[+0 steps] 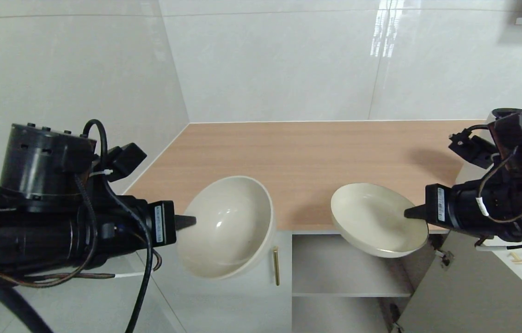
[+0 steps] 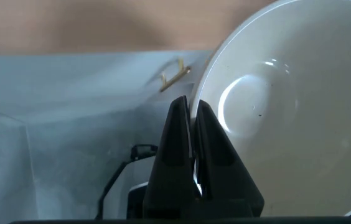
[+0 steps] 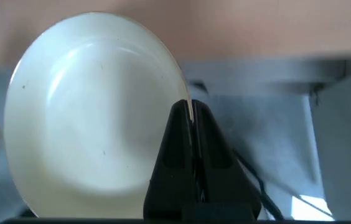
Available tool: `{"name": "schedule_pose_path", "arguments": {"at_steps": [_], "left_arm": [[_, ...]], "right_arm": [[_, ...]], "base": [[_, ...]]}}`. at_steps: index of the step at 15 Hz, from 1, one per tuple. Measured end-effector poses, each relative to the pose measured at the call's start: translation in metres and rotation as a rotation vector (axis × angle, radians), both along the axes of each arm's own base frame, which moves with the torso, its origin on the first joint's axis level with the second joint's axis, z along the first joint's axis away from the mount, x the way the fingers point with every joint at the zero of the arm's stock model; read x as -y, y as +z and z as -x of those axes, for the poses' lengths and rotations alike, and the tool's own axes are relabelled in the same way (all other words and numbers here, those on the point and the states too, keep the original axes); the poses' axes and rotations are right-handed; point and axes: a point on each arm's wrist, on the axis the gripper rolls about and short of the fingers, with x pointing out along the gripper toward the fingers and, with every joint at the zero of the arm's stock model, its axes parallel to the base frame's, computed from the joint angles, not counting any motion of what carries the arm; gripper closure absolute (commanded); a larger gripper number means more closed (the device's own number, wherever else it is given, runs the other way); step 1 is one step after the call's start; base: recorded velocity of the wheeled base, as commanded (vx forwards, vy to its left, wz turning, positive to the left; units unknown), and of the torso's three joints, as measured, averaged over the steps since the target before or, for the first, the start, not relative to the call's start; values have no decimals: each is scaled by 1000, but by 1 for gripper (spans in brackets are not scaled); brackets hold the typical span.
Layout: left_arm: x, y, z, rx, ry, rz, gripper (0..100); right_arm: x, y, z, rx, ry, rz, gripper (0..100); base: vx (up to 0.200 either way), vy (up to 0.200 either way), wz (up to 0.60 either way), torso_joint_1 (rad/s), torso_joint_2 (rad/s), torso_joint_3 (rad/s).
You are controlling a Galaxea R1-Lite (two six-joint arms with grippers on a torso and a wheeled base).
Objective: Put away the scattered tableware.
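Observation:
My left gripper (image 1: 189,221) is shut on the rim of a deep white bowl (image 1: 226,226), held tilted in the air in front of the wooden counter's front edge. In the left wrist view its fingers (image 2: 191,134) pinch the bowl (image 2: 294,106) at its edge. My right gripper (image 1: 411,212) is shut on the rim of a shallow white plate (image 1: 374,217), also lifted and tilted, above the open cabinet. The right wrist view has the fingers (image 3: 191,134) clamped on the plate (image 3: 94,112).
The wooden counter (image 1: 316,152) runs back to a white tiled wall. Below its front edge an open cabinet (image 1: 344,266) shows a shelf, with its door (image 1: 455,296) swung out to the right. A closed door with a brass handle (image 1: 276,265) is to the left.

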Motion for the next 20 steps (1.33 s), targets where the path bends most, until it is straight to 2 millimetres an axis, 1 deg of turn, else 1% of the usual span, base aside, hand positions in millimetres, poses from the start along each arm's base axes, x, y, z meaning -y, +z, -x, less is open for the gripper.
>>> {"name": "schedule_pose_path", "arguments": {"at_steps": [3,7,11,20], "left_arm": [[-2,-17,5,28,-1,13,100],[-1,-32,1,-22,3,-12,100],[1,-37,-3,-43,2,-22,100],[2,-40,-5,-54,1,-29,100]], "right_arm": [[3,-13,12,-22,49,48,100],[8,-16,15,-24,37,56,100],[9,-20,15,-25,56,94,100],[9,-30,12,16,60,93,100]], "base": [[0,0,0,0,0,0],[-200,0,0,5,4,1],[-200,0,0,-8,-2,5],[0,0,0,-11,25,14]]}}
